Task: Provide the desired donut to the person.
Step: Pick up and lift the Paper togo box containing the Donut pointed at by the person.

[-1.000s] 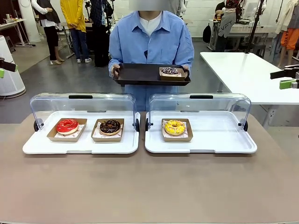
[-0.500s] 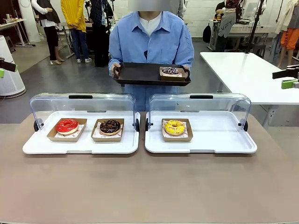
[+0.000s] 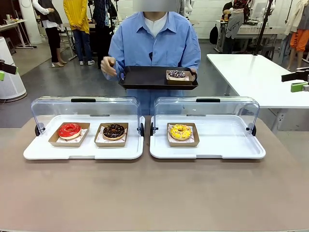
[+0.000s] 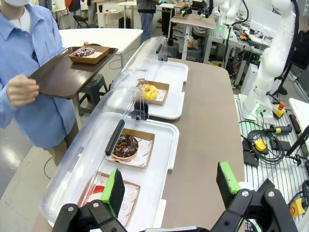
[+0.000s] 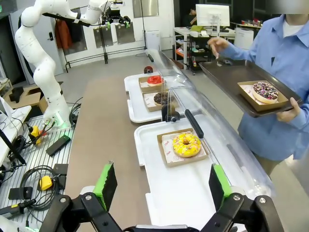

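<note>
The person [image 3: 155, 41] in a light blue shirt stands at the far side and holds a dark tray [image 3: 145, 77] with a sprinkled donut [image 3: 176, 74] in a card box. One hand [image 3: 108, 66] is raised off the tray's left end. A red donut [image 3: 69, 130] and a chocolate donut [image 3: 114, 131] sit in the left case, a yellow donut [image 3: 180, 131] in the right case. My left gripper [image 4: 170, 186] hangs open above the left case's near end. Above the right case's near end, my right gripper [image 5: 161, 186] is open too, with nothing in it.
Both white cases [image 3: 84, 150] [image 3: 227, 147] have their clear lids [image 3: 85, 108] [image 3: 207, 108] swung up at the far side. A white table [image 3: 256, 77] stands at the right. The brown table's near half [image 3: 154, 193] is bare. Other people stand far off at the back left.
The person's hand at picture left has let go of the tray and risen beside it. The tray shifted slightly right. My right gripper stayed where it was.
</note>
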`<action>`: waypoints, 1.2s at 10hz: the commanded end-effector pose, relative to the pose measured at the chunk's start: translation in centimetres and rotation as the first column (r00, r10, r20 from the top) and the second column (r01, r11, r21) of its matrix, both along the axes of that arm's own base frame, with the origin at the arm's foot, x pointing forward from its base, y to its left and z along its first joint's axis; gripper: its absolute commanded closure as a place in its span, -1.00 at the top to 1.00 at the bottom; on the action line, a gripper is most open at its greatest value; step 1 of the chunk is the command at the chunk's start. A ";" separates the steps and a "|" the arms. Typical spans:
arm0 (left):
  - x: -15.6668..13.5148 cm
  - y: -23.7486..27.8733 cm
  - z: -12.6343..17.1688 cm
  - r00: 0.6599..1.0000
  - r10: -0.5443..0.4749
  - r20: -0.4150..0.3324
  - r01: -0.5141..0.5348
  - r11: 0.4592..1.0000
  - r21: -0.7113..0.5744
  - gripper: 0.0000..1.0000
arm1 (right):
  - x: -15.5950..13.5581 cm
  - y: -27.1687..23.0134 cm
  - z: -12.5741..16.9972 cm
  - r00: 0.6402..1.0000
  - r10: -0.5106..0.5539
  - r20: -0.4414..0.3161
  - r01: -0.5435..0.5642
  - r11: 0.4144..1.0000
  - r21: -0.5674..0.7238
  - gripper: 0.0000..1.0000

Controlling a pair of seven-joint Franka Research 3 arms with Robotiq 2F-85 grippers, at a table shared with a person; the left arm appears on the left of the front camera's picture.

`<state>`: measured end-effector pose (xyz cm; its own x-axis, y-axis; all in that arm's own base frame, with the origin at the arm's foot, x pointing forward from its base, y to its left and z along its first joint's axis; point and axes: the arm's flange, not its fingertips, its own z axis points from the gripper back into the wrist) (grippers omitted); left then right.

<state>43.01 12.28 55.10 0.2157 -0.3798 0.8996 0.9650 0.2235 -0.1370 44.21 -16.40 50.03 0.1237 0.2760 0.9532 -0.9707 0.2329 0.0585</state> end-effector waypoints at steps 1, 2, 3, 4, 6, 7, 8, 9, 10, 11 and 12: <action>-0.1 0.1 0.2 1.000 -0.003 0.006 0.003 1.000 -0.008 1.00 | 0.0 0.1 0.0 1.000 -0.005 0.005 0.005 1.000 -0.003 1.00; -0.1 0.1 0.2 1.000 -0.003 0.006 0.003 1.000 -0.008 1.00 | 0.0 0.1 0.0 1.000 -0.005 0.005 0.005 1.000 -0.003 1.00; -0.1 0.1 0.2 1.000 -0.003 0.006 0.003 1.000 -0.008 1.00 | 0.0 0.1 0.0 1.000 -0.005 0.005 0.005 1.000 -0.003 1.00; -0.1 0.1 0.2 1.000 -0.003 0.006 0.003 1.000 -0.008 1.00 | 0.0 0.1 0.0 1.000 -0.005 0.005 0.005 1.000 -0.003 1.00; -0.1 0.1 0.2 1.000 -0.003 0.006 0.003 1.000 -0.008 1.00 | 0.0 0.1 0.0 1.000 -0.005 0.005 0.005 1.000 -0.003 1.00; -0.1 0.1 0.2 1.000 -0.003 0.006 0.003 1.000 -0.008 1.00 | 0.0 0.1 0.0 1.000 -0.005 0.005 0.005 1.000 -0.003 1.00; -0.1 0.1 0.2 1.000 -0.003 0.006 0.003 1.000 -0.008 1.00 | 0.0 0.1 0.0 1.000 -0.005 0.005 0.005 1.000 -0.003 1.00; -0.1 0.1 0.2 1.000 -0.003 0.006 0.003 1.000 -0.008 1.00 | 0.0 0.1 0.0 1.000 -0.005 0.005 0.005 1.000 -0.003 1.00; -0.1 0.1 0.2 1.000 -0.003 0.006 0.003 1.000 -0.008 1.00 | 0.0 0.1 0.0 1.000 -0.005 0.005 0.005 1.000 -0.003 1.00; -0.1 0.1 0.2 1.000 -0.003 0.006 0.003 1.000 -0.008 1.00 | 0.0 0.1 0.0 1.000 -0.005 0.005 0.005 1.000 -0.003 1.00; -0.1 0.1 0.2 1.000 -0.003 0.006 0.003 1.000 -0.008 1.00 | 0.0 0.1 0.0 1.000 -0.005 0.005 0.005 1.000 -0.003 1.00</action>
<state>43.01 12.28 55.10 0.2157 -0.3798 0.8996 0.9650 0.2235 -0.1370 44.21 -16.40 50.03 0.1237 0.2760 0.9532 -0.9707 0.2329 0.0585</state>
